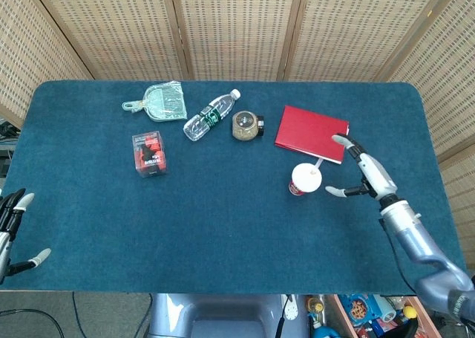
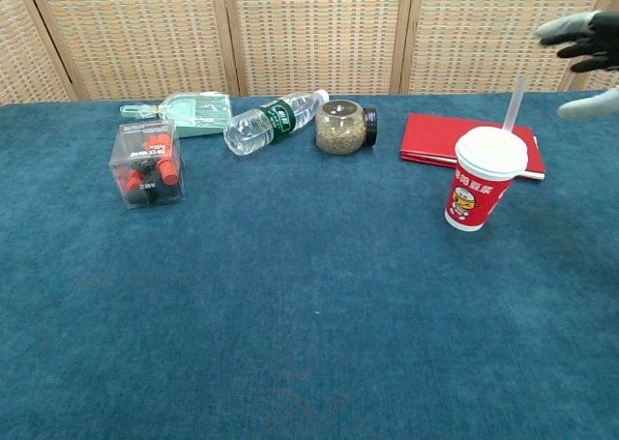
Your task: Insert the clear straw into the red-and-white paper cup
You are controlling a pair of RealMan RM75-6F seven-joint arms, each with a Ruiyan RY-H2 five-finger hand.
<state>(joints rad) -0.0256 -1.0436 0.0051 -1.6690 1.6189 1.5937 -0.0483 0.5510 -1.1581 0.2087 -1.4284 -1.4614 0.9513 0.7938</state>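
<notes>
The red-and-white paper cup [image 2: 486,181] is standing upright on the blue tabletop [image 1: 223,219], just in front of the red notebook [image 1: 311,133], and the clear straw [image 2: 514,102] is sticking up through its white lid, leaning slightly right. The right robot hand [image 1: 364,176] is hovering to the right of the cup, fingers spread and grasping nothing. The left robot hand [image 1: 13,230] is waiting at the near left edge, fingers apart and empty.
</notes>
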